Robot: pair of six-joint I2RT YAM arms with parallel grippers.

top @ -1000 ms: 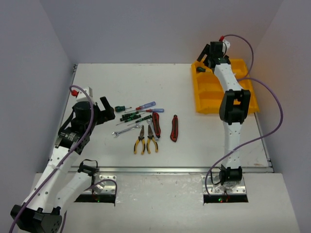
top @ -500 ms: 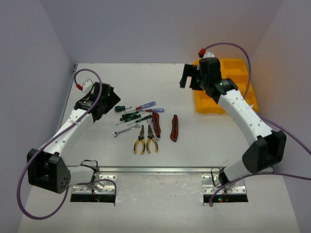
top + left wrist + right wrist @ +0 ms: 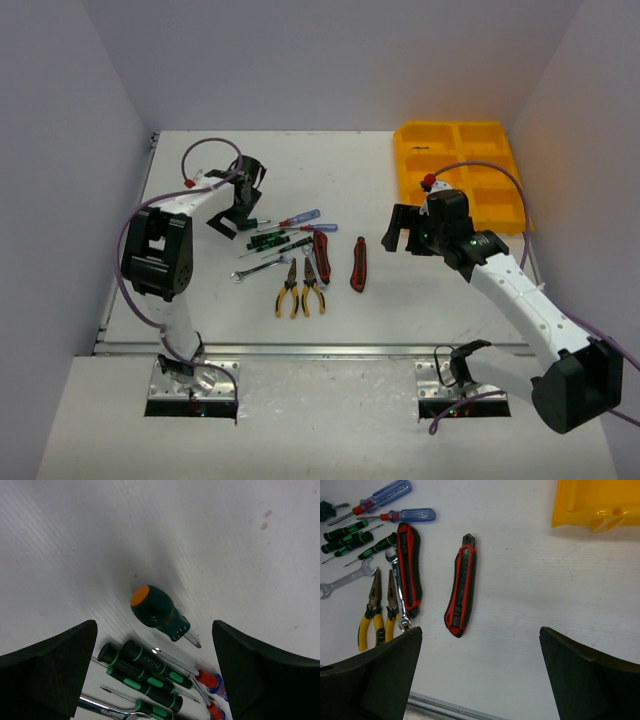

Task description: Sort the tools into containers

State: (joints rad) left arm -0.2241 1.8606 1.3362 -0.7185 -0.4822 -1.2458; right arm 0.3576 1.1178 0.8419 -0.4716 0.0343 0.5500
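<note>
The tools lie in a cluster at mid-table: a stubby green screwdriver (image 3: 253, 223) (image 3: 159, 612), blue-handled screwdrivers (image 3: 305, 216) (image 3: 385, 495), slim green screwdrivers (image 3: 270, 240) (image 3: 145, 667), a wrench (image 3: 262, 268), yellow pliers (image 3: 300, 290) (image 3: 372, 610) and two red-and-black cutters (image 3: 321, 256) (image 3: 358, 263) (image 3: 462, 592). My left gripper (image 3: 240, 200) (image 3: 154, 627) hangs open over the stubby screwdriver, holding nothing. My right gripper (image 3: 400, 235) (image 3: 480, 630) is open and empty above bare table, right of the lone cutter. The yellow tray of containers (image 3: 405, 180) (image 3: 597, 502) sits at the far right.
A small dark item (image 3: 422, 147) lies in the tray's far left compartment. A second wrench (image 3: 397, 592) rests against the left cutter. Walls close off the table on the left, back and right. A metal rail (image 3: 320, 350) runs along the near edge.
My left arm has come down over the stubby screwdriver. My right arm has pulled back from the tray to the table beside the cutter. Both grippers stay open.
</note>
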